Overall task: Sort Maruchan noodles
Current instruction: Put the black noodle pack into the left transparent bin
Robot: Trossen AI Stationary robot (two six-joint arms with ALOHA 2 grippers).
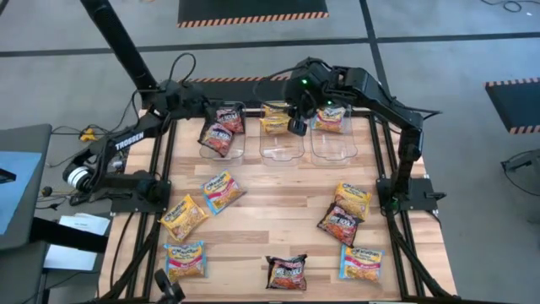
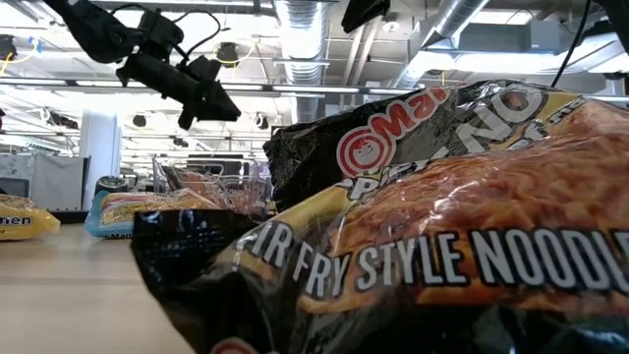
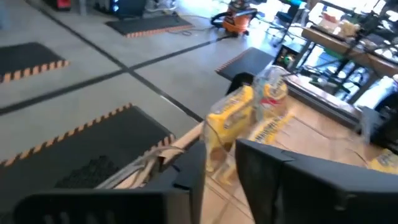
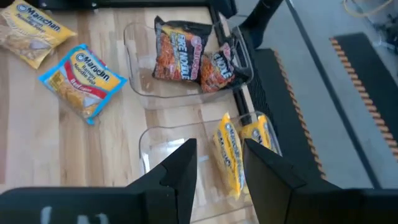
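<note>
Maruchan noodle packets lie across a wooden table (image 1: pixel 278 228), some already in three clear tubs lined along its far edge. The left tub (image 1: pixel 226 135) holds two dark red-black packets (image 1: pixel 221 128); the middle tub (image 1: pixel 283 135) holds two yellow-orange packets (image 1: pixel 275 116) leaning against its far wall; the right tub (image 1: pixel 335 133) holds a blue-yellow packet (image 1: pixel 331 120).

Seven packets remain loose on the boards. On the left side are a blue-yellow packet (image 1: pixel 221 192), a yellow-orange one (image 1: pixel 185 217) just beside it, and a blue-yellow one (image 1: pixel 186 257) near the front edge. A dark packet (image 1: pixel 287 272) sits at the front centre, filling the low view with its "stir fry style noodles" lettering. On the right, a yellow-orange packet (image 1: pixel 352 198) touches a dark one (image 1: pixel 339 225), with a blue-yellow packet (image 1: pixel 361 262) nearer the front.

The right gripper (image 1: pixel 297 125) hangs over the middle tub, its fingers (image 4: pixel 180 168) spread apart with nothing between them; its wrist view looks down on the yellow-orange packets below. The left gripper (image 1: pixel 199 108) hovers at the far left corner of the table, beside the left tub, its jaws parted and empty.
</note>
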